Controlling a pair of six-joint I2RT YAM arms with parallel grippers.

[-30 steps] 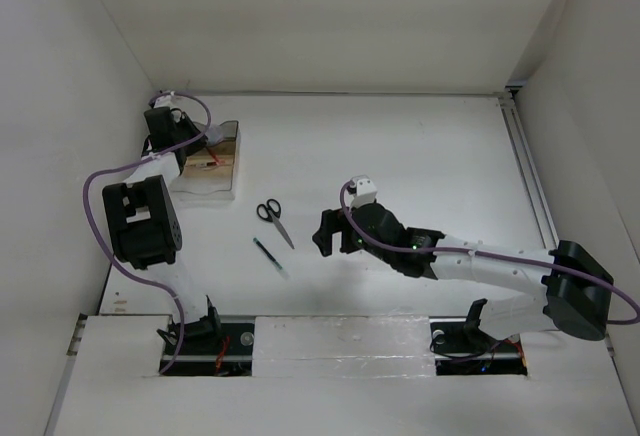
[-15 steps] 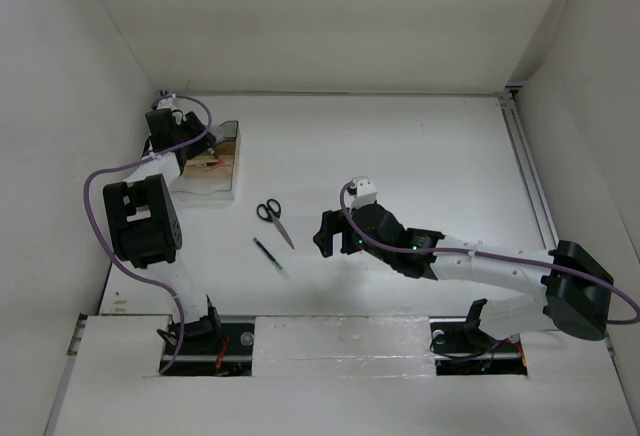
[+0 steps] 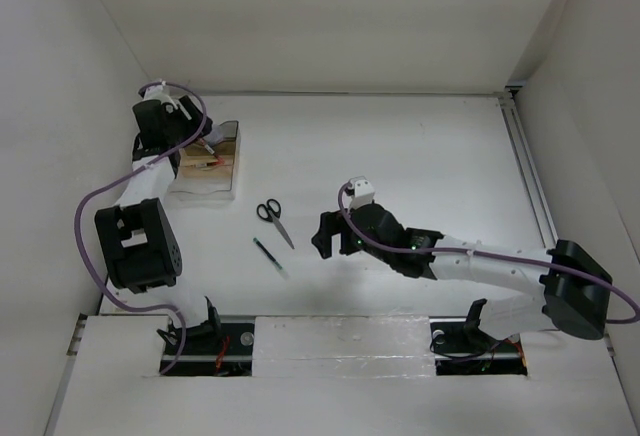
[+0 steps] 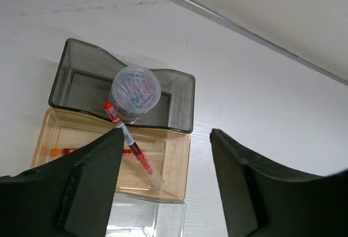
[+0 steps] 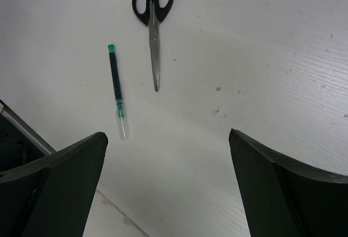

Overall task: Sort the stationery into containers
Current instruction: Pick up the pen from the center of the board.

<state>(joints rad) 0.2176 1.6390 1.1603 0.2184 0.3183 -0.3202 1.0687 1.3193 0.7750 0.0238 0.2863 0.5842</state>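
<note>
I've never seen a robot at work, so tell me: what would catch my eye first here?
The black-handled scissors and a green pen lying side by side in the middle, near the open right gripper. In the far left corner, by the open left gripper, a red pen slants across an amber tray, beside a round tub of pastel paper clips in a smoky grey tray.

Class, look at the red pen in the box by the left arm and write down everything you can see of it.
The red pen is slim: red cap end, white printed band, see-through red barrel, clear tip. It lies slanted in the amber tray, cap end raised toward the grey tray and beside the round tub of clips; contact there is unclear. The left gripper hangs open above it, apart.
</note>
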